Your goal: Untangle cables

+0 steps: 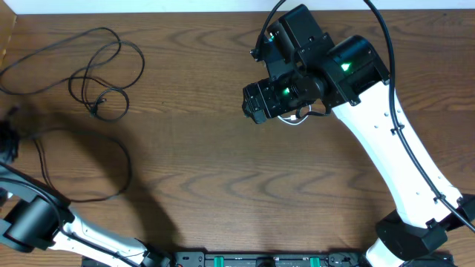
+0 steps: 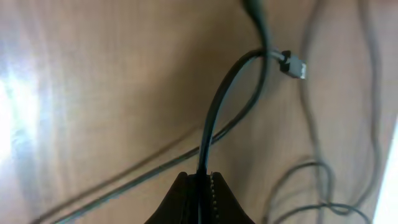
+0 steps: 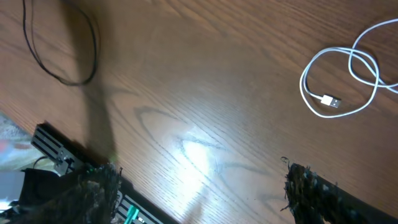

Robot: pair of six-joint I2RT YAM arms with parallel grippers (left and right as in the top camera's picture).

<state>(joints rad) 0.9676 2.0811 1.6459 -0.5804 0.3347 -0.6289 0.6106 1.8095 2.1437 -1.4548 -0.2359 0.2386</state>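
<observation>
One black cable [image 1: 104,70] lies in loose loops at the back left. A second black cable [image 1: 89,167] makes a wide loop at the left. My left gripper [image 1: 7,141] is at the table's left edge. In the left wrist view it [image 2: 200,183] is shut on a black cable [image 2: 214,118], which arcs up toward a small plug [image 2: 295,64]. My right gripper [image 1: 256,104] hovers at the back centre, over the white cable [image 1: 297,120], which is mostly hidden under it. In the right wrist view its jaws [image 3: 199,186] are open and empty, and the coiled white cable [image 3: 348,74] lies beyond them.
The brown wooden table [image 1: 223,185] carries only the cables. A black rail with green parts [image 1: 260,259] runs along the front edge. The right arm's white link [image 1: 393,156] crosses the right side. A thick black wire [image 1: 386,44] runs along that arm.
</observation>
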